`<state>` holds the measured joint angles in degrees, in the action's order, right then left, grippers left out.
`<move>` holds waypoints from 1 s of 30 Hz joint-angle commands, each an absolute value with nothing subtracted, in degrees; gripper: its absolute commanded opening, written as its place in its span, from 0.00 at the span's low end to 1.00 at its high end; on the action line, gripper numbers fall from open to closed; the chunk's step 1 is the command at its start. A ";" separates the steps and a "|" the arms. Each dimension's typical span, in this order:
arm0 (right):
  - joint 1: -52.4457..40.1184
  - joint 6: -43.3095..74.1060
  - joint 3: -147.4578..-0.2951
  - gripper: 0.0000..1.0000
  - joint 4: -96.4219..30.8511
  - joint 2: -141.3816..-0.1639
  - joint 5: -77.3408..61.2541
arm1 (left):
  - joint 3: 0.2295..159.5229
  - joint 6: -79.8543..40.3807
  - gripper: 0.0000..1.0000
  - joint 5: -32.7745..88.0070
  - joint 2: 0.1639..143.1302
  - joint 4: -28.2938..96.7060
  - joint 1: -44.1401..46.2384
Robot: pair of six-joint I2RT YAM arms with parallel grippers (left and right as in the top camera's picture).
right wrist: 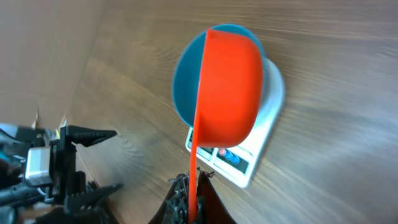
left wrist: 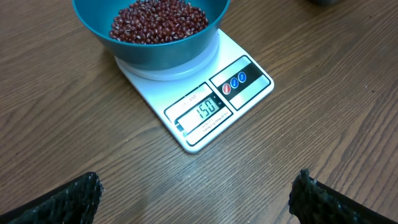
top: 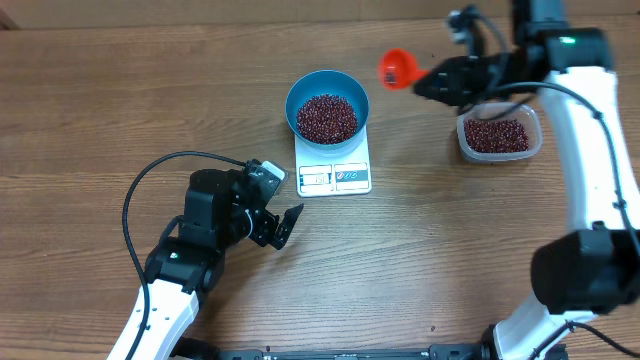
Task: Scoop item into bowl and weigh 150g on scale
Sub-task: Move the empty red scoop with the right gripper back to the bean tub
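The light blue bowl (top: pixel 327 88) stands on the white scale (top: pixel 334 176) and holds a heap of dark red beans (top: pixel 327 117). In the left wrist view the bowl (left wrist: pixel 151 43), its beans (left wrist: pixel 158 20) and the scale (left wrist: pixel 245 93) lie ahead, and the display reads 150. My left gripper (top: pixel 283 228) rests open near the scale's front left corner, nothing between its fingers (left wrist: pixel 81 196). My right gripper (top: pixel 428 82) is shut on the handle of an orange scoop (top: pixel 396 69), held in the air right of the bowl. From the right wrist, the scoop (right wrist: pixel 227 93) covers most of the bowl (right wrist: pixel 184 81).
A clear plastic tub (top: pixel 530 140) with more red beans (top: pixel 495 134) sits at the right, under the right arm. The left arm's cable loops over the table at the left. Bare wooden table lies in front of the scale.
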<state>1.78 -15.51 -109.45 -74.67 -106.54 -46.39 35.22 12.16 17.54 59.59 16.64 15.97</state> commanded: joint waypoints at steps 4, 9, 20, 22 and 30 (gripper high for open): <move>11.94 -17.21 -110.69 0.04 -81.73 -104.27 -45.76 | 35.24 11.55 1.00 17.43 59.99 16.49 15.77; 16.53 -12.47 -110.50 0.04 -83.24 -104.27 -32.60 | 35.24 11.55 1.00 17.41 59.99 16.49 15.77; 14.70 1.54 -100.22 0.04 -75.29 -104.49 -9.80 | 35.24 11.55 1.00 17.41 59.99 16.51 15.77; 14.06 3.31 -97.49 0.04 -73.38 -104.49 -7.44 | 35.24 11.55 1.00 17.41 59.99 16.49 15.77; 8.88 5.85 -93.12 0.04 -69.17 -104.47 5.50 | 35.24 11.55 1.00 17.41 59.99 16.49 15.77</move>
<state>11.18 3.03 -92.95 -70.39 -105.56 -2.79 35.22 12.16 17.56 59.61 16.69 15.97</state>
